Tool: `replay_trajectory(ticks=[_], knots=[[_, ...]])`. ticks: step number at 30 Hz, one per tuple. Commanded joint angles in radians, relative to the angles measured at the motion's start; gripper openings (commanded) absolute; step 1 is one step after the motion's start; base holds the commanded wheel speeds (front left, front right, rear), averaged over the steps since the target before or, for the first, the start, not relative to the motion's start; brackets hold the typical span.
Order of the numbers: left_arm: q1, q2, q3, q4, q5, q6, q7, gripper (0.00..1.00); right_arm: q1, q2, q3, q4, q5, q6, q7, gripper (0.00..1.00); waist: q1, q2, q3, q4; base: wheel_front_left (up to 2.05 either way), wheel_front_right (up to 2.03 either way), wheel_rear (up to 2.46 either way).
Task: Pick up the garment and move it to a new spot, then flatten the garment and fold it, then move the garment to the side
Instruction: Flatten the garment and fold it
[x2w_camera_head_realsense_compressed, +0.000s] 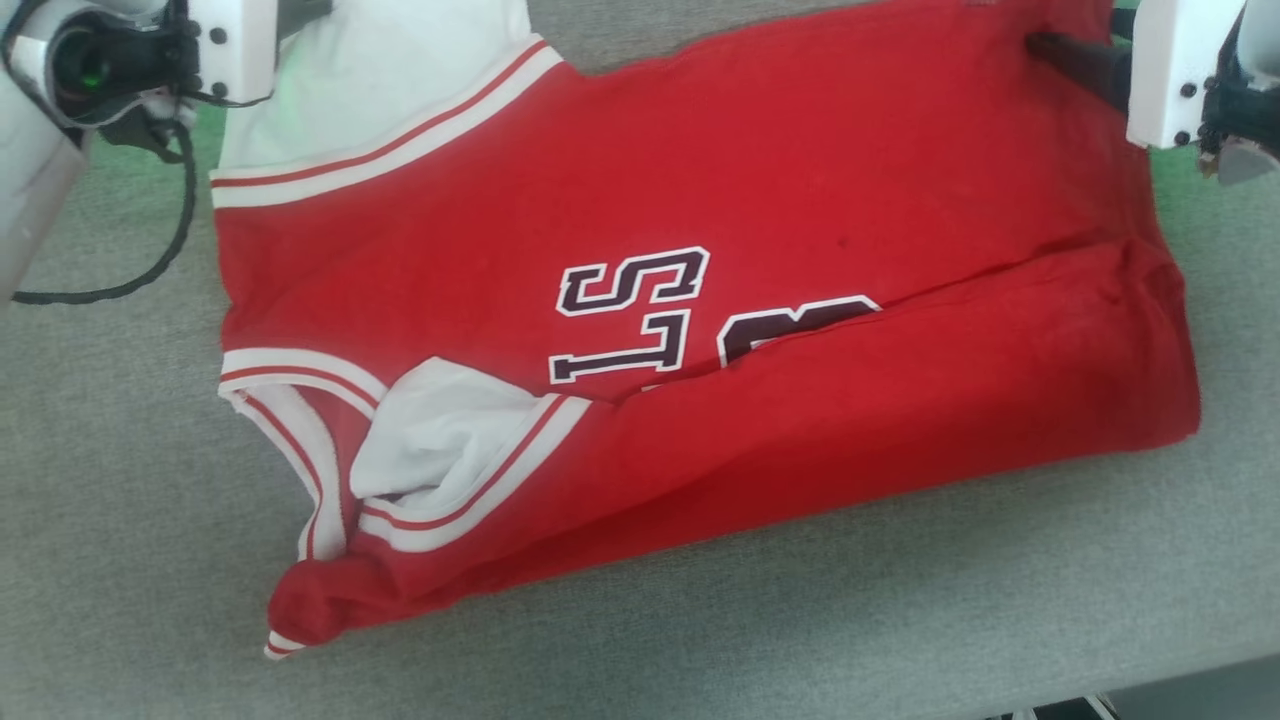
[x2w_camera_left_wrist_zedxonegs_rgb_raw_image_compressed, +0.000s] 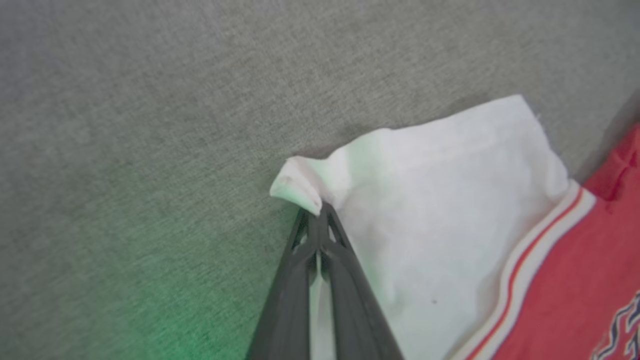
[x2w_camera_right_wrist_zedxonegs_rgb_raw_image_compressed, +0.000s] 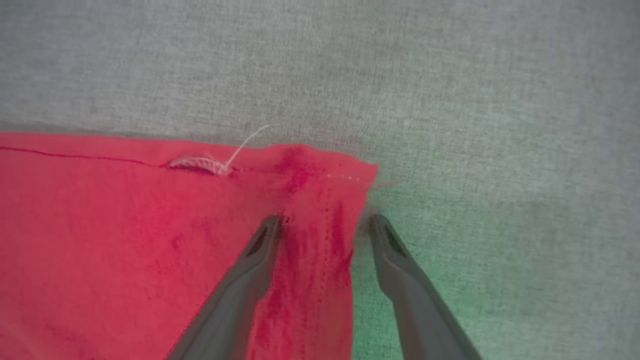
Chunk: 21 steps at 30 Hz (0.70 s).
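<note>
The garment (x2w_camera_head_realsense_compressed: 700, 180) bears dark lettering (x2w_camera_head_realsense_compressed: 630, 315) — an "S" legible.

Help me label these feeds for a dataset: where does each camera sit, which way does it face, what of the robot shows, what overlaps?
Head view: on the head, facing down at the garment on the table; pale wrists at both top corners.
Left wrist view: along the left gripper, shut on the white sleeve corner.
Right wrist view: along the right gripper, jaws open astride the red hem corner.
Shared: all show garment and table.
</note>
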Motion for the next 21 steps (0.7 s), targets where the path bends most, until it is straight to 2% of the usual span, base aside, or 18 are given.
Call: replay_trajectory(ticks=[1,5,9,17,21], knots=[[0.046,-0.035,-0.027,-0.009,-0.003,-0.004,0.001,0.0,0.01,0.014,0.019,0.012,0.005,-0.001,0.003,0.0,0.0,0.0,-0.001,0.007,0.0,0.0,0.0],[0.053,-0.037,-0.021,-0.033,-0.012,-0.004,-0.051,0.0,-0.002,-0.011,0.026,0.021,0.015,-0.001,-0.057,0.0,0.0,0.0,-0.02,0.031,0.0,0.0,0.0],[0.066,-0.014,-0.01,-0.084,-0.026,-0.004,-0.125,0.0,0.023,-0.044,0.049,-0.004,0.022,-0.001,-0.12,0.0,0.0,0.0,-0.071,0.057,0.0,0.0,0.0],[0.159,0.044,-0.005,-0.279,-0.052,-0.003,-0.319,0.0,0.131,-0.14,0.079,-0.093,0.081,-0.001,-0.202,0.0,0.0,0.0,-0.206,0.121,0.0,0.0,0.0],[0.214,0.077,-0.013,-0.367,-0.066,-0.003,-0.38,0.0,0.191,-0.177,0.092,-0.136,0.104,-0.001,-0.217,0.0,0.0,0.0,-0.251,0.141,0.0,0.0,0.0]])
